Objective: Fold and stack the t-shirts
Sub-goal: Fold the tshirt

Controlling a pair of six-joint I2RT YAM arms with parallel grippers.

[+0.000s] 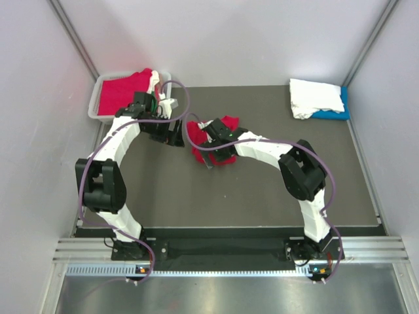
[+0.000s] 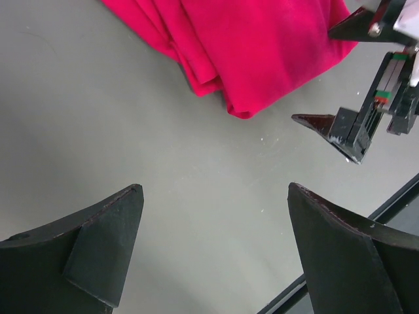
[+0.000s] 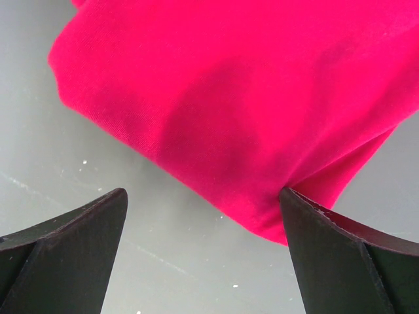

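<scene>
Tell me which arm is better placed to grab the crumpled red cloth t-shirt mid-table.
Right. The open right gripper hangs directly over the crumpled red cloth t-shirt, while the open left gripper faces bare grey table surface beside the shirt.

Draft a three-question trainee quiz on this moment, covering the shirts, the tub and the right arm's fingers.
1. True or false: the right gripper is shut on the crumpled red t-shirt.
2. What lies on top of the blue t-shirt at the far right corner? A: a red shirt. B: a white t-shirt. C: nothing.
3. Fill in: the other red t-shirts sit in the ___ at the far left.

Key
1. False: its fingers stand wide apart and the shirt lies loose.
2. B.
3. The plastic tub.
</scene>
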